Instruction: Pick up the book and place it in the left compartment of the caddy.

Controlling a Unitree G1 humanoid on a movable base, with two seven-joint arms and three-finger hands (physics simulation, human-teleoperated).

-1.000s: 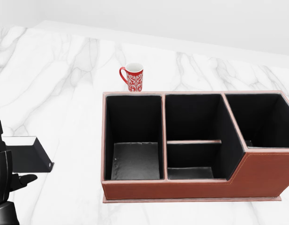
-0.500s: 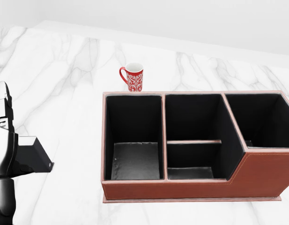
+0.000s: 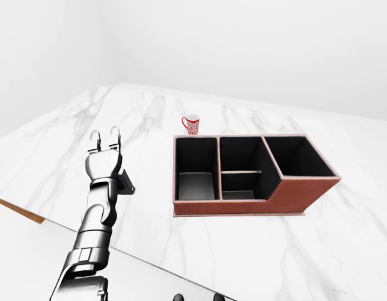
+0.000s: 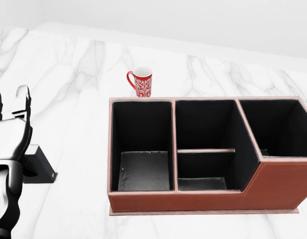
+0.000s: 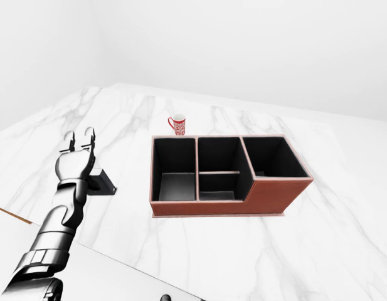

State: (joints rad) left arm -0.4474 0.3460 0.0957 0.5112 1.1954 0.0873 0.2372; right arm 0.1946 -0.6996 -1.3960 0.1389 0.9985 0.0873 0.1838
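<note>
The left hand hovers over the book at left, fingers apart; the caddy sits right.

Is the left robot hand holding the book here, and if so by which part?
Nothing is held. The left robot hand is open above the book, fingers spread; the right hand is not in view.

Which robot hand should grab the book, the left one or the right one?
Probably the left. The left hand hangs with open fingers right over the dark book, which lies left of the caddy. The right hand is not in view.
</note>
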